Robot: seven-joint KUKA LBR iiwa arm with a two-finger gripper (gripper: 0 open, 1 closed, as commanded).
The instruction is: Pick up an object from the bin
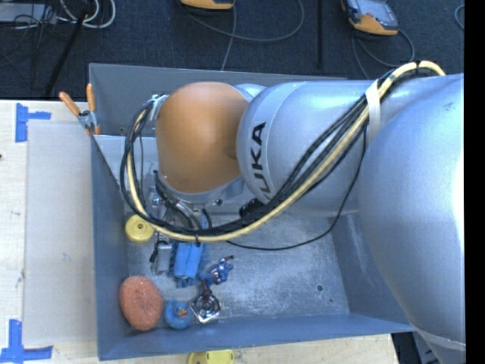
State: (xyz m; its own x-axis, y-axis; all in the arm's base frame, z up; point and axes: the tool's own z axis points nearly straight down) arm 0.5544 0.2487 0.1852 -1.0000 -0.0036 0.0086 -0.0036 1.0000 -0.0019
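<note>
My gripper (162, 253) reaches down from under the wrist at the bin's left side, near the floor. Right beside it, to its right, lies a blue blocky plastic thing (186, 262); whether the gripper touches it I cannot tell. A yellow round disc (138, 230) sits just up and left of the gripper, against the left wall. A small dark blue piece (220, 269) lies right of the blue block. Much of the gripper is hidden by the wrist above it.
In the front left corner lie an orange-red oval lump (141, 302), a small blue round thing (178, 316) and a shiny metal piece (204, 307). The arm and its cables cover the bin's back and right. Bare grey floor shows at the front right.
</note>
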